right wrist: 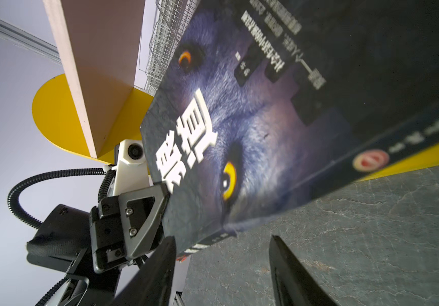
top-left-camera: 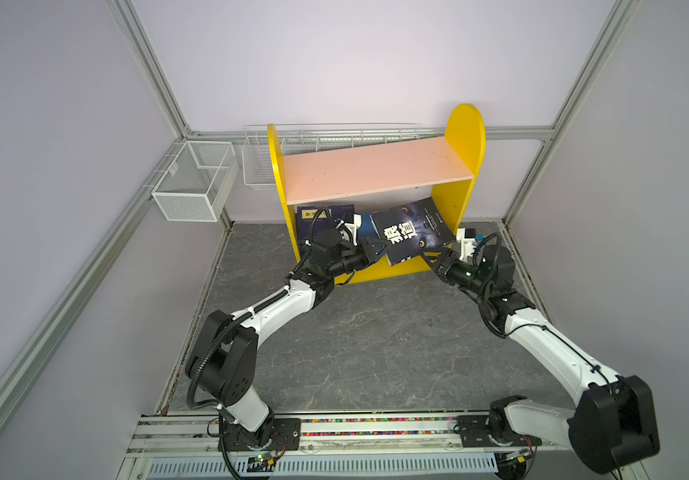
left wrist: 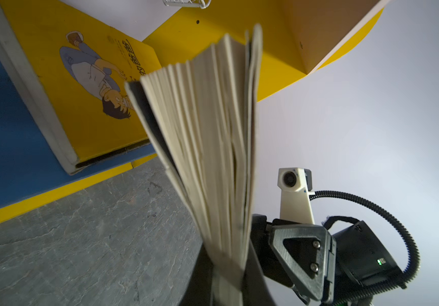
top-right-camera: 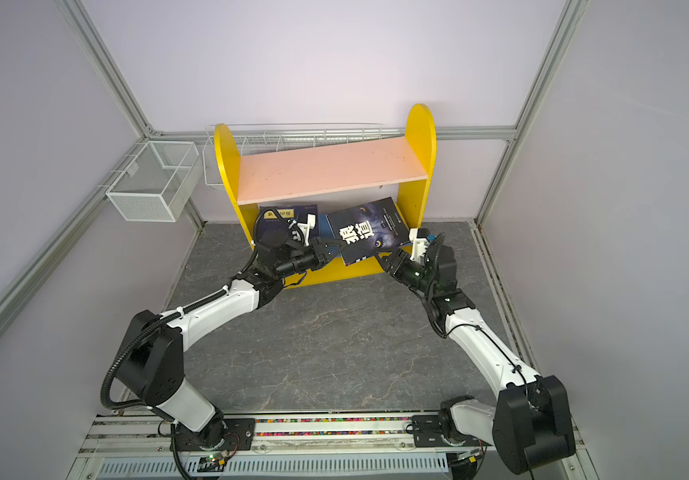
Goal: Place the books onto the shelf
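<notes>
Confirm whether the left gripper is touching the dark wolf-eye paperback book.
Touching. The left wrist view shows the left gripper shut on the dark wolf-eye paperback book, its fingers pressing both sides of the fanned page block.

Navy book [top-left-camera: 340, 211] half hidden behind left arm [top-left-camera: 326, 249] — label unreadable; wolf-eye book [right wrist: 266, 119] cut off by frame edge.
</notes>
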Controlling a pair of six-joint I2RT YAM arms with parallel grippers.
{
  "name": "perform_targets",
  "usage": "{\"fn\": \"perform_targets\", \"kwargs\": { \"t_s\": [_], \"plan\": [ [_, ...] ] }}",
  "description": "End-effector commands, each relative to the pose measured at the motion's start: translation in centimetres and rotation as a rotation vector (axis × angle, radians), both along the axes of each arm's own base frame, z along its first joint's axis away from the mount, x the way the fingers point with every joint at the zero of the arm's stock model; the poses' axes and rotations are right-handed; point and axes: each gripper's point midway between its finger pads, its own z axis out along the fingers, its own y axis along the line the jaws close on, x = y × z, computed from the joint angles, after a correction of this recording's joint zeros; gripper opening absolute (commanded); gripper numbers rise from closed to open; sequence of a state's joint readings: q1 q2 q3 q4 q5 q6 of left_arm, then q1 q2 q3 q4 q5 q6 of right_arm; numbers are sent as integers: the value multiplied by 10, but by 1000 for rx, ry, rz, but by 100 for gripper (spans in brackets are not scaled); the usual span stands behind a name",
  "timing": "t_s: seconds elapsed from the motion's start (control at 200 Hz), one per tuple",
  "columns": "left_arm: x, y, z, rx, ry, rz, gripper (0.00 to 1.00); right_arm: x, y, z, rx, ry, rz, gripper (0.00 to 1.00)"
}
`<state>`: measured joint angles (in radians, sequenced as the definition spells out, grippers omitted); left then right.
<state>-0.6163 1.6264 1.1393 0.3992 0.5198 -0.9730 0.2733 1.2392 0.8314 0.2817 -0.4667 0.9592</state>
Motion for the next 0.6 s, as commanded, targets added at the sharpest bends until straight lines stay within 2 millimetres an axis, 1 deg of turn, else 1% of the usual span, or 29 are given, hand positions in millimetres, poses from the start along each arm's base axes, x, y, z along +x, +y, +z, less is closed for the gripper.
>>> {"fn": "perform_targets", "kwargs": {
  "t_s": [0.0, 0.18, 0.255, 0.39, 0.455, 0.5, 0.595],
  "plan": [
    [-15, 4, 54, -124, -121, -3, 0, 6, 5, 1, 32, -1, -17, 58],
    [-22, 13, 61, -196, -127, 20, 0, 9, 6, -3, 70, 7, -51, 55],
    [-23, 13, 60, -201, -121, 18, 0, 11, 4, -1, 94, -4, -73, 49],
    [-28, 9, 55, -193, -110, -3, 0, 13, 3, 7, 129, -32, -94, 34],
    [-29, 6, 51, -187, -102, -13, 0, 15, 4, 12, 140, -49, -95, 29],
    [-31, 5, 48, -184, -98, -19, 0, 16, 5, 15, 146, -55, -95, 24],
    [-30, 4, 42, -174, -85, -21, 0, 18, 7, 23, 176, -78, -85, 20]
  ]
}}
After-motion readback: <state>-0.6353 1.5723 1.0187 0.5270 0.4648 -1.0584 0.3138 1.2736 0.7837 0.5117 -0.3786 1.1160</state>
